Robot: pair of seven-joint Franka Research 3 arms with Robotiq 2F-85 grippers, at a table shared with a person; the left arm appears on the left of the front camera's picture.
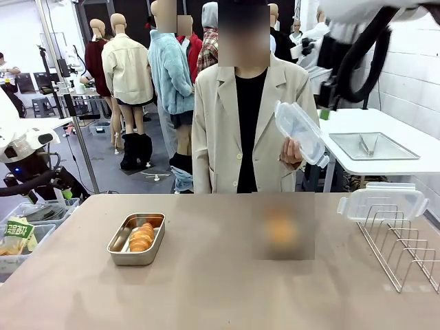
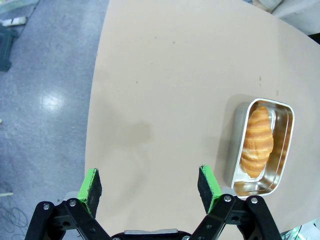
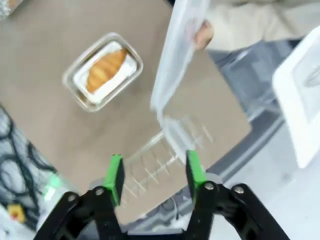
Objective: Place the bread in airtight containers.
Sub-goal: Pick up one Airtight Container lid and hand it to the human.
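The left hand (image 2: 148,175) hangs above the left edge of the table (image 1: 220,289) and points straight down. Its two green-padded fingers are spread wide with nothing between them. Off to one side of it lies an uncovered steel container (image 2: 284,140) with one roll (image 2: 257,142) lying lengthwise inside. In the front view that container (image 1: 134,259) sits on the left half of the table, with the roll (image 1: 141,237) in it.

The right arm (image 1: 375,48) comes in at the top right corner, high above the table. The right hand (image 3: 153,159) looks down from there, its fingers parted and nothing gripped between them; this view is blurred. Beyond the fingers a clear lid (image 3: 175,60) is held up by the person (image 1: 220,130) at the far side of the table, tilted at chest height.

There are two lids: the one held up (image 1: 300,132), and a second (image 1: 381,201) standing upright in the far end of the single wire rack (image 1: 405,247) at the table's right edge. The right wrist view shows one open container (image 3: 75,90) with one roll (image 3: 105,70) in it; I cannot tell whether it is the same container as the one on the left
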